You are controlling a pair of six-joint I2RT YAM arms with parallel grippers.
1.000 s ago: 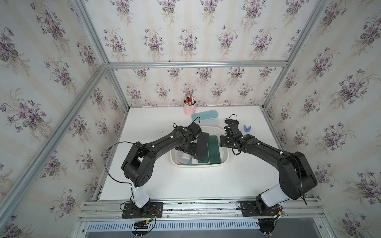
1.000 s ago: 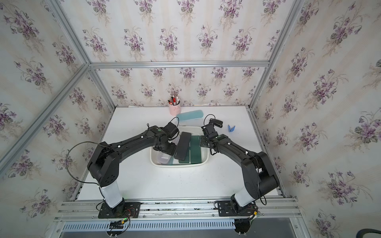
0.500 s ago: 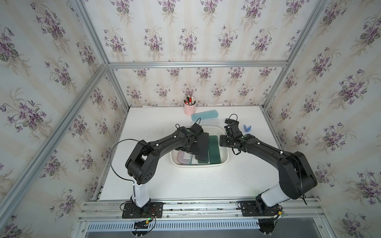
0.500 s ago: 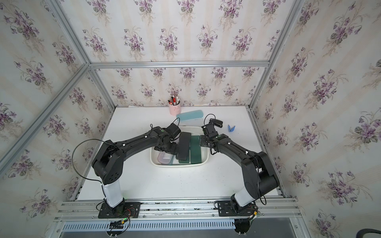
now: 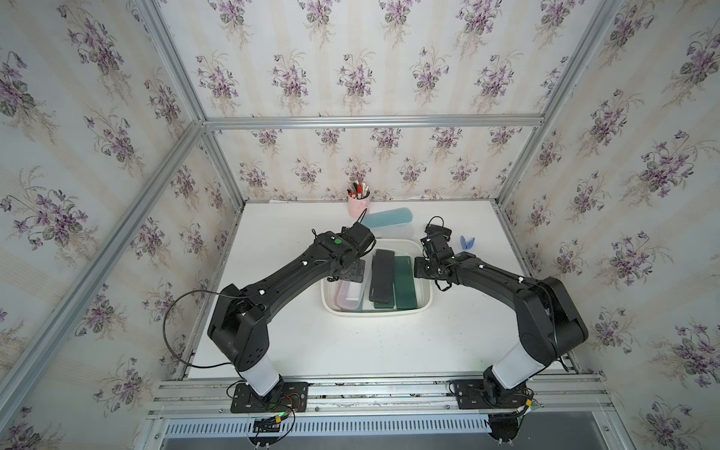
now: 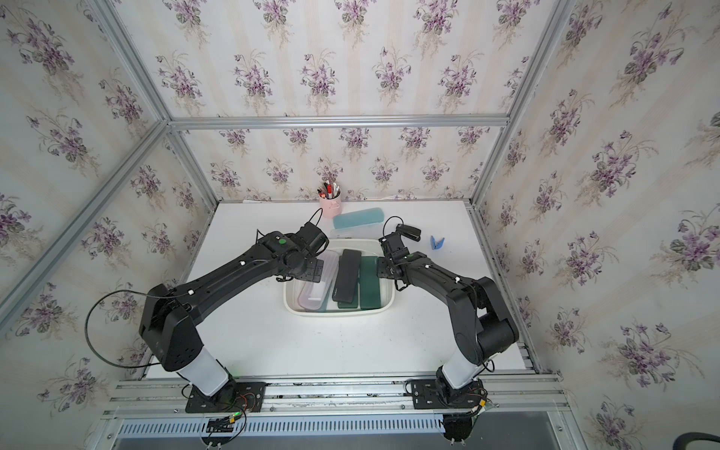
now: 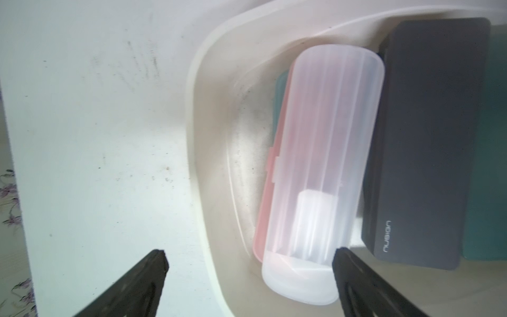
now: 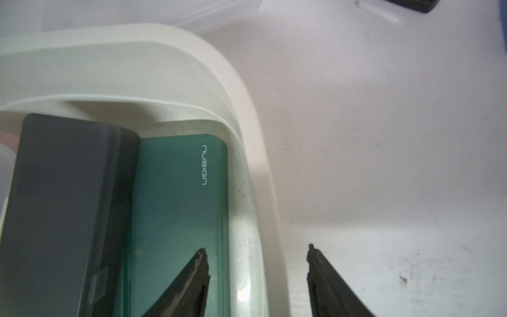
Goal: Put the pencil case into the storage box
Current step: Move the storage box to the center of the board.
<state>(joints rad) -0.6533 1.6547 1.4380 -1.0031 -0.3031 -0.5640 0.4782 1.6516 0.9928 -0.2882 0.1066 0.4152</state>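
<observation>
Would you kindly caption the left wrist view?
Open left gripper above a frosted pink case in the storage box.

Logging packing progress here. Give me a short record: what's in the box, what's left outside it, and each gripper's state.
in storage box: pink-clear case, black case, green case
outside box: blue case, on the table behind it
left gripper: open, above the pink-clear case, holding nothing
right gripper: jaws apart, astride the box's wall, holding no case
</observation>
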